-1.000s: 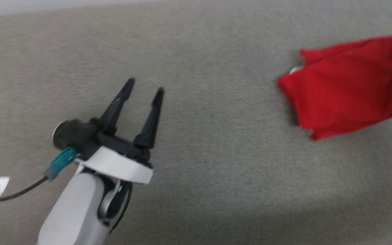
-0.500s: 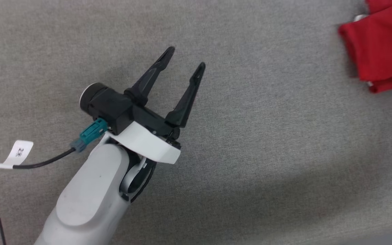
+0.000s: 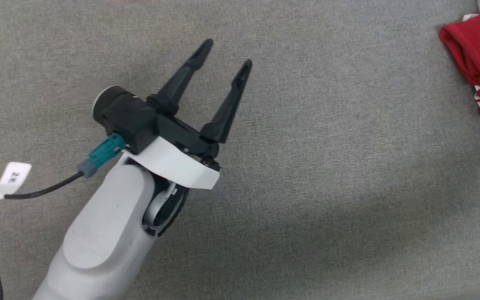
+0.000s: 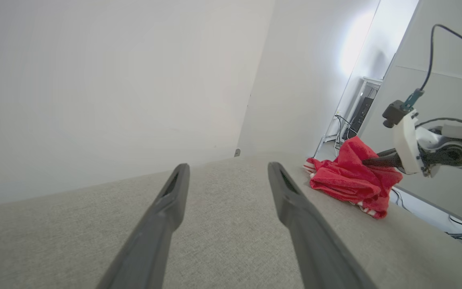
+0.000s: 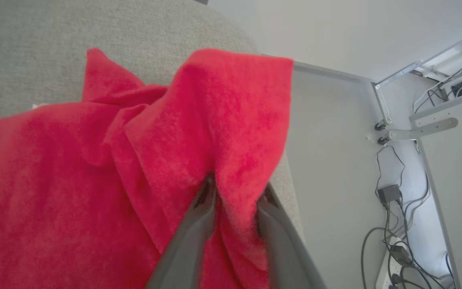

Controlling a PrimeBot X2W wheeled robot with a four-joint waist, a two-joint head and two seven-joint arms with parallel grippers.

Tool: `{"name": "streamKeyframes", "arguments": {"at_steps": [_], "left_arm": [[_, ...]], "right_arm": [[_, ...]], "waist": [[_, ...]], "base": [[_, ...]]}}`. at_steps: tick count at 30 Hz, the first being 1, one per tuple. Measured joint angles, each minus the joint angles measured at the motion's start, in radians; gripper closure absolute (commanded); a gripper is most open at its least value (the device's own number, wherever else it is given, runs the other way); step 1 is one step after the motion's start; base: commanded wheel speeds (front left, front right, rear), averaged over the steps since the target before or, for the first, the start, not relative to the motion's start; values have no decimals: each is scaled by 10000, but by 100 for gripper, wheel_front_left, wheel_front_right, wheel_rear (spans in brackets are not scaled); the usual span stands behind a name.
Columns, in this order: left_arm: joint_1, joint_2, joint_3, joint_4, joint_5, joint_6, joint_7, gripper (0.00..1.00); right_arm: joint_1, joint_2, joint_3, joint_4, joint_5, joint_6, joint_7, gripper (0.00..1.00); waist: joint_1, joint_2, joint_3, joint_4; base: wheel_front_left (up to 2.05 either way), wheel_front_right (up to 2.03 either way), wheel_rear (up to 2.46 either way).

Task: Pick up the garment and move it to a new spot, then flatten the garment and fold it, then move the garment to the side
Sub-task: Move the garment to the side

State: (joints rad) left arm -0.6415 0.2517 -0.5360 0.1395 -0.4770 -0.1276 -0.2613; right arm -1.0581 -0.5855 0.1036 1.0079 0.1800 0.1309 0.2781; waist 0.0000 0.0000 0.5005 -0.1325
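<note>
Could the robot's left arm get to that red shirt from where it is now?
Probably, though it would be a long reach sideways. The left gripper is open over the grey surface, and nothing lies between it and the garment, which the right gripper is letting go of.

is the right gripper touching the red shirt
Touching. The right wrist view shows the right gripper opening to let go of a fold of the garment, red cloth still between its fingers.

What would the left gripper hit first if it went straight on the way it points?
Probably nothing close: the left gripper points over the grey surface toward the white wall; the garment lies right of that line.
</note>
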Motion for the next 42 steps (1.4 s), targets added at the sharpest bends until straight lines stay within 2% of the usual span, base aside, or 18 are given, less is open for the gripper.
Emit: {"name": "streamKeyframes", "arguments": {"at_steps": [1,11,19,30,34,42], "left_arm": [[27,12,81,-36,0,0,0,0],[1030,-54,1597,-541,-136,0,0,0],[2050,-111,2614,-619,-90,0,0,0],[3417,-318,4345,-909,115,0,0,0],[4056,-543,4903,-1141,449,0,0,0],[5728,-420,5402,-970,821,0,0,0]], "right_arm": [[-50,29,-10,61,-52,2,-113,0],[-413,119,-238,640,-136,2,-681,0],[-101,936,-38,389,462,2,-1634,0],[1529,2061,1122,-1053,1883,2,-2575,0],[2360,2159,1467,-1661,2345,2,-2863,0],[4348,2199,1950,-3089,2815,0,-3900,0]], "waist": [[0,0,-33,3],[0,0,-611,-19],[0,0,-1388,79],[0,0,-2600,433],[0,0,-3021,628],[0,1,-3932,1151]], "base": [[0,0,0],[0,0,0],[0,0,0],[0,0,0],[0,0,0],[0,0,0]]}}
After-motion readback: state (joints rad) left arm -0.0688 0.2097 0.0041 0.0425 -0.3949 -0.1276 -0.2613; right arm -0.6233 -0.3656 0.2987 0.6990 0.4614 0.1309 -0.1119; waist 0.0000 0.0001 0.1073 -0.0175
